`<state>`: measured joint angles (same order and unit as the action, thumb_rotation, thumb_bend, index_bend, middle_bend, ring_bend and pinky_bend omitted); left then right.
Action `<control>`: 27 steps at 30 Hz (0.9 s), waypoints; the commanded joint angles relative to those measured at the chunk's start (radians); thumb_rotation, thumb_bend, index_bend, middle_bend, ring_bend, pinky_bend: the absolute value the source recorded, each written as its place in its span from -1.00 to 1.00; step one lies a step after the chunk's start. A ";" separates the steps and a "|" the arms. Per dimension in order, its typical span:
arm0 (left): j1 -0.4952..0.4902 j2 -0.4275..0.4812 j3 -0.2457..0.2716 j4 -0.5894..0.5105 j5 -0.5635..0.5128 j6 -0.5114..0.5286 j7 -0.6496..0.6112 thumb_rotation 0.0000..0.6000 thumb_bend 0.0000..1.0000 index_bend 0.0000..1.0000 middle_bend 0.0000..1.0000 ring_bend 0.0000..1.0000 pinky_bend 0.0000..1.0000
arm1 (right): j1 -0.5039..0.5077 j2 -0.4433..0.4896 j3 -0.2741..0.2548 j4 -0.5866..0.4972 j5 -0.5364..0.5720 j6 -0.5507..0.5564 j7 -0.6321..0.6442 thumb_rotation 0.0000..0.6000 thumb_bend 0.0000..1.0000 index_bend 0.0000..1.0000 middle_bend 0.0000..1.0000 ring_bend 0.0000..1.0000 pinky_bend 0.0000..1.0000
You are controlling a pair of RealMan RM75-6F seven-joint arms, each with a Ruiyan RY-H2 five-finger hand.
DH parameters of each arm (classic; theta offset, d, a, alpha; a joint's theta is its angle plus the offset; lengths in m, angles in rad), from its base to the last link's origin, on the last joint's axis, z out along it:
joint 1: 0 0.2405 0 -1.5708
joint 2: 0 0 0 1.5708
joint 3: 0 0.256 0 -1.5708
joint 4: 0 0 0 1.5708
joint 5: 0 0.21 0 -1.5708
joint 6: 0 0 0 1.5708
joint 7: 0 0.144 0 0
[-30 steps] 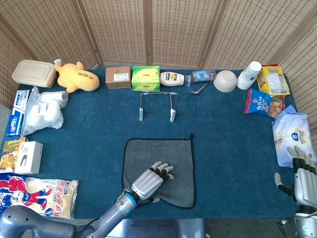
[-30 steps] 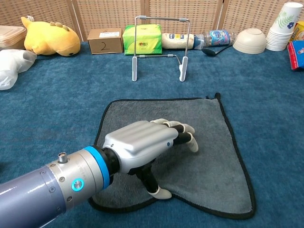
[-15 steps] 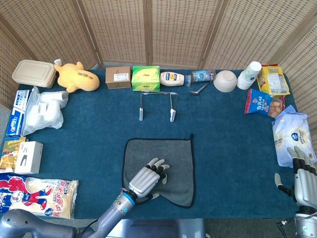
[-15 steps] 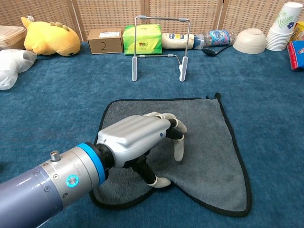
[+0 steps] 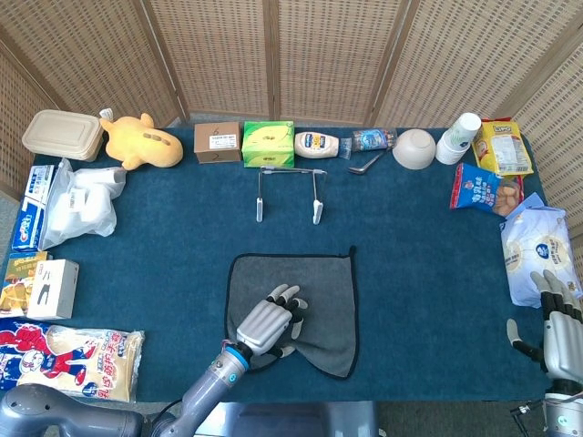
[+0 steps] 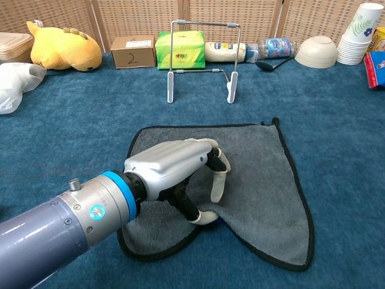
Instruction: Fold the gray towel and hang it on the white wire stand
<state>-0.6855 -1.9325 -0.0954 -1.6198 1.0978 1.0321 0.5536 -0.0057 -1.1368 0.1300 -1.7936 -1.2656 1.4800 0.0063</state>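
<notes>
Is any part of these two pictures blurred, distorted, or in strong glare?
Head view: even light, no glare, sharp on the gray towel and white wire stand. Chest view: the left hand and forearm loom large because they are close to the camera; soft shadow beneath the hand.

Left hand (image 5: 269, 323) on gray towel (image 5: 314, 300), near table edge.
White wire stand (image 5: 289, 193) upright beyond it; right hand (image 5: 560, 332) spread, near right corner.

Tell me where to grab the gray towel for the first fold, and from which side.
Take the gray towel at its near edge, from the robot's side. It lies flat, so only an edge gives purchase; the left hand already bunches that edge, and the white wire stand sits straight beyond.
</notes>
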 commanded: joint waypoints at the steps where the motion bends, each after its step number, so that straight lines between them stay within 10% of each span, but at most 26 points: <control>1: -0.008 0.000 -0.010 0.009 -0.005 -0.004 0.008 1.00 -0.15 0.20 -0.47 -0.83 -1.00 | 0.000 0.001 0.000 0.000 -0.001 -0.001 0.002 1.00 -0.22 -0.94 -1.00 -1.00 -1.00; 27: -0.137 0.052 -0.171 0.155 -0.033 -0.080 -0.022 1.00 0.07 0.12 -0.53 -0.89 -1.00 | -0.003 -0.004 0.002 0.007 0.008 -0.007 0.008 1.00 -0.22 -0.94 -1.00 -1.00 -1.00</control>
<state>-0.8059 -1.8822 -0.2503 -1.4902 1.0699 0.9634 0.5412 -0.0089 -1.1413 0.1321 -1.7870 -1.2574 1.4726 0.0146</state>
